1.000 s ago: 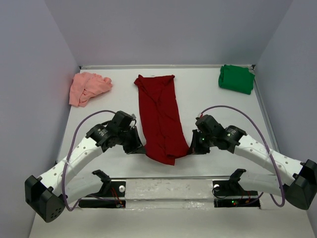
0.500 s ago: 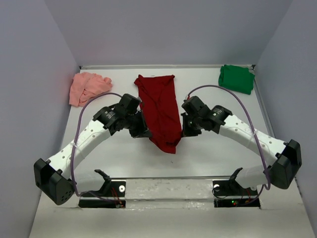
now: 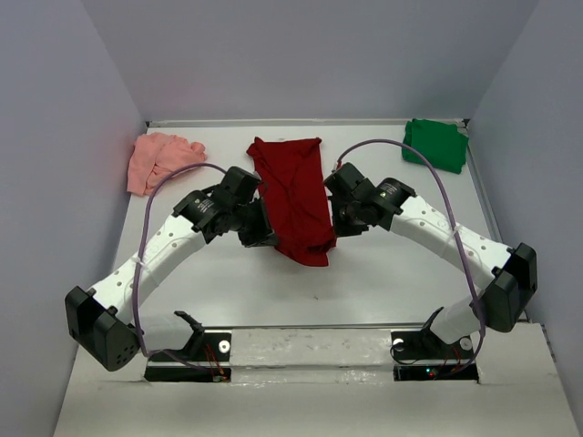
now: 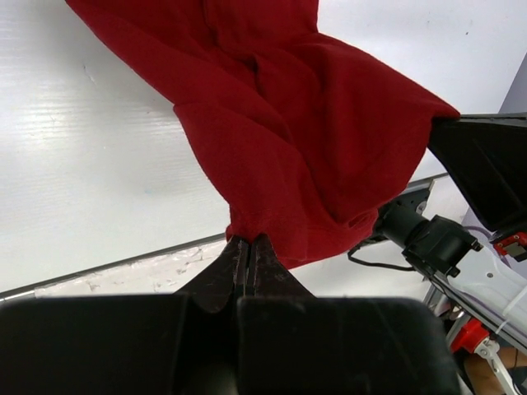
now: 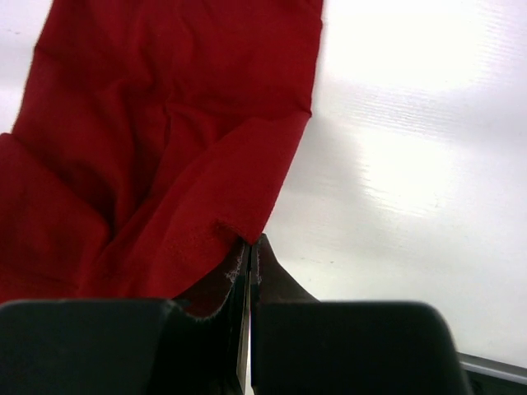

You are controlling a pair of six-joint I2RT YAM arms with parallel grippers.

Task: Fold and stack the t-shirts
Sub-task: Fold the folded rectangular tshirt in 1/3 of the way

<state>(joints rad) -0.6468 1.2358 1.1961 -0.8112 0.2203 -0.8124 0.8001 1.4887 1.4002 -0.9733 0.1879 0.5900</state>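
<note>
Top view: the dark red t-shirt [image 3: 291,191] lies as a long strip down the centre of the white table [image 3: 401,273]. Its far end is flat near the back wall [image 3: 301,64]. Its near end is drawn up in folds between the two arms.

The left gripper [image 3: 262,235] is clamped on the shirt's lower left edge. In the left wrist view I see both fingers pressed together with a pinch of red cloth between the tips. The right gripper [image 3: 335,223] is clamped the same way on the lower right edge; its wrist view shows the hem caught at the fingertips.

Surroundings:
- The pale pink t-shirt [image 3: 161,160] is crumpled in the upper left corner of the table.
- The green t-shirt [image 3: 435,144] is folded in the upper right corner.
- Both are well apart from the red one and from the arms.
- Grey side walls close in the table at left and right.
- A purple cable [image 3: 444,196] arches over the right arm, and its loop passes near the green shirt in the frame. The left arm carries a similar one.

Obstructions:
- From above, the black wrists cover both grip points, so only the wrist cameras confirm the hold.
- In the left wrist view the hanging cloth blocks the middle of the frame, and a black part of the right arm [image 4: 486,164] sits just beside the cloth at the right edge.
</note>
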